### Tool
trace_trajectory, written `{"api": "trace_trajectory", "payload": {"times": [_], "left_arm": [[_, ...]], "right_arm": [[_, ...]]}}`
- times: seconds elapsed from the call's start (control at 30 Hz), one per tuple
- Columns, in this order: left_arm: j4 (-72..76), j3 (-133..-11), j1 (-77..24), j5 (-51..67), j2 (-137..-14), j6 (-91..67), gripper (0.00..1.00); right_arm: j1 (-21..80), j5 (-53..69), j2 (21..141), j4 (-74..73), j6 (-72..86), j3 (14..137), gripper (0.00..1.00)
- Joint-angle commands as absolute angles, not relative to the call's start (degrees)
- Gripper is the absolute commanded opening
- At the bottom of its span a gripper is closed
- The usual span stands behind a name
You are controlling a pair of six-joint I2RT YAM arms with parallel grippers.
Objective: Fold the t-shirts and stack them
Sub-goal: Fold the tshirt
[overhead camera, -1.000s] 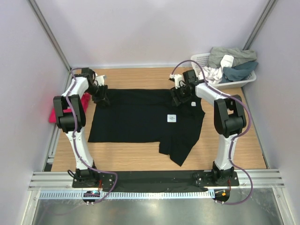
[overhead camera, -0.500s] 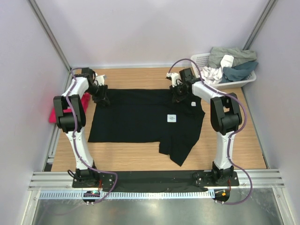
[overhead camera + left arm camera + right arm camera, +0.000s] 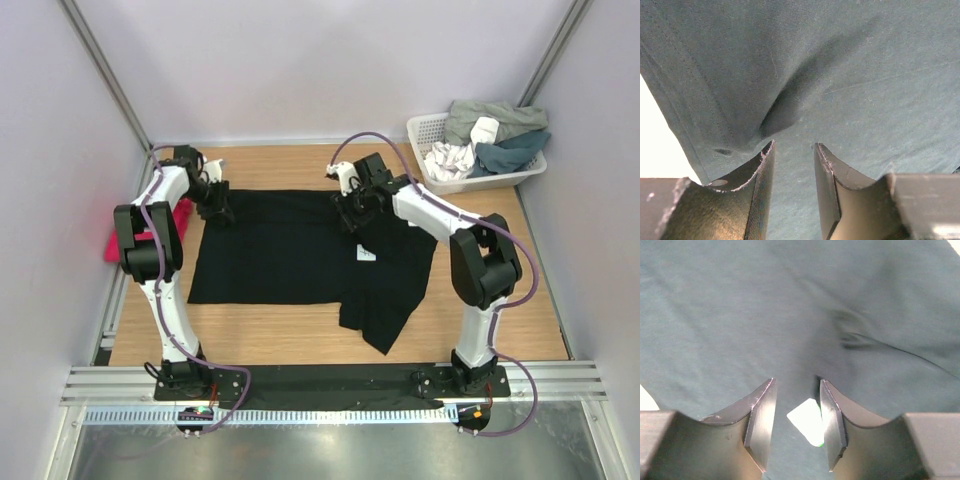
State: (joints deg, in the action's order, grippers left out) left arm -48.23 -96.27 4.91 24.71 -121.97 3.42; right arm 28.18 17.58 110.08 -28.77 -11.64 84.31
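The black t-shirt (image 3: 290, 250) lies spread flat on the wooden table, with a small white tag (image 3: 366, 254) on its right half. My left gripper (image 3: 218, 208) sits at the shirt's far left corner. In the left wrist view the gripper (image 3: 794, 147) is open, with dark cloth (image 3: 840, 75) under and between the fingers. My right gripper (image 3: 355, 213) is over the shirt's far edge near the middle. In the right wrist view it (image 3: 797, 382) is open just above the cloth (image 3: 740, 305), with a white tag (image 3: 807, 422) between the fingers. The pink t-shirt (image 3: 116, 246) lies at the table's left edge, mostly hidden by the left arm.
A white latticed basket (image 3: 428, 128) full of grey, white and blue clothes stands at the far right corner. Bare wood (image 3: 500, 270) shows to the right of the shirt and along the near edge (image 3: 260, 340). Walls close in on both sides.
My right gripper has moved left along the shirt's far edge, from the right shoulder toward the middle. The left arm has not moved.
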Motion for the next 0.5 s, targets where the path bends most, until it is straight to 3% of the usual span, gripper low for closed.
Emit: {"api": "trace_trajectory", "payload": {"times": [0.0, 0.23, 0.47], "left_arm": [[-46.5, -96.6, 5.2, 25.8, -118.7, 3.5, 0.38], [-47.5, -99.0, 5.4, 26.0, -121.1, 1.5, 0.38], [-51.1, -107.5, 5.3, 25.3, -127.0, 2.8, 0.38]], "right_arm": [[25.6, 11.1, 104.5, -27.0, -11.2, 84.2, 0.47], [11.8, 13.9, 103.8, -24.7, -0.9, 83.8, 0.47], [7.7, 17.9, 109.1, -23.1, -0.1, 83.4, 0.46]]}}
